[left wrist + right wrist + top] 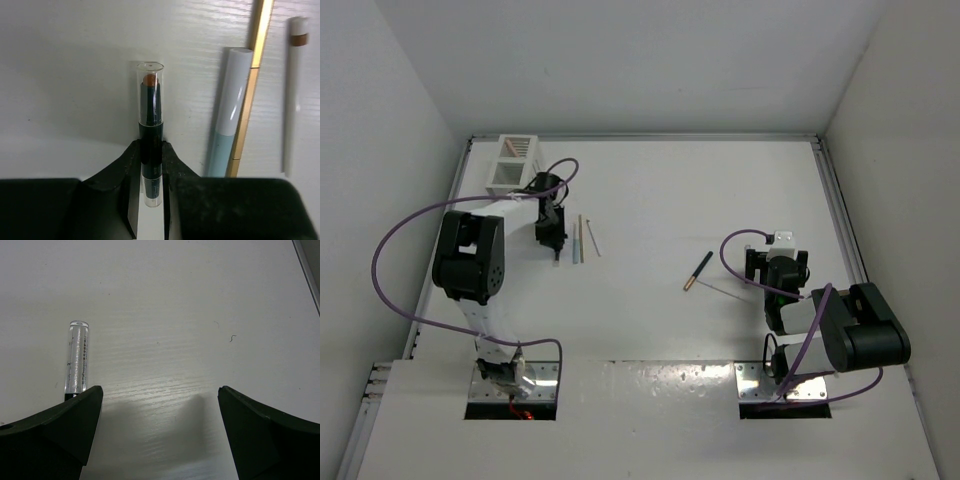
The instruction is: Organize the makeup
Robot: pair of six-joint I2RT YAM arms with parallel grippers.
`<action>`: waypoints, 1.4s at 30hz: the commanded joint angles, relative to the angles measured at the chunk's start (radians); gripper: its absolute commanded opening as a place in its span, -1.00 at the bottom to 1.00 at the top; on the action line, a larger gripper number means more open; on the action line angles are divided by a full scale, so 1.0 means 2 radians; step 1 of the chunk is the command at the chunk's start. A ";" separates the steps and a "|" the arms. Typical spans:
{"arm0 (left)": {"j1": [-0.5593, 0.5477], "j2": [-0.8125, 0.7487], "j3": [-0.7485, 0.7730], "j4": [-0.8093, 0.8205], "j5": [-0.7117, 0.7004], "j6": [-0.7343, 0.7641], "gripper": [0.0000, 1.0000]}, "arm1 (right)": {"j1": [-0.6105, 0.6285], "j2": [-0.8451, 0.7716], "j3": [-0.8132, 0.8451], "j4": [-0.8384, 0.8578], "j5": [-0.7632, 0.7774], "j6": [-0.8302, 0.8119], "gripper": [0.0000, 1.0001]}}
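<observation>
Left claw [151, 155] around copper-tipped black stick [150, 120]

White table [650, 200], slotted rack [513, 163] far-left, seemingly three sticks [581, 235] nearby, copper-tipped stick [698, 271] mid-table.

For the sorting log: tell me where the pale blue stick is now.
Top view: the pale blue stick lies on the left side of the table, alongside the gold stick, just right of the left tool gripping the black stick.
</observation>
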 commanded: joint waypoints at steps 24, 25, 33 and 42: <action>0.107 0.036 0.258 0.417 0.104 0.129 -1.00 | 0.017 -0.074 0.144 -0.315 -0.074 -0.045 0.96; 0.117 0.043 0.249 0.438 0.136 0.136 -1.00 | 0.018 -0.072 0.157 -0.338 -0.073 -0.041 0.96; 0.151 0.093 0.227 0.478 0.178 0.115 -1.00 | 0.020 -0.077 0.193 -0.338 -0.085 -0.005 0.96; 0.162 0.075 0.156 0.477 0.183 0.131 -1.00 | 0.021 -0.098 0.169 -0.353 -0.077 -0.001 0.96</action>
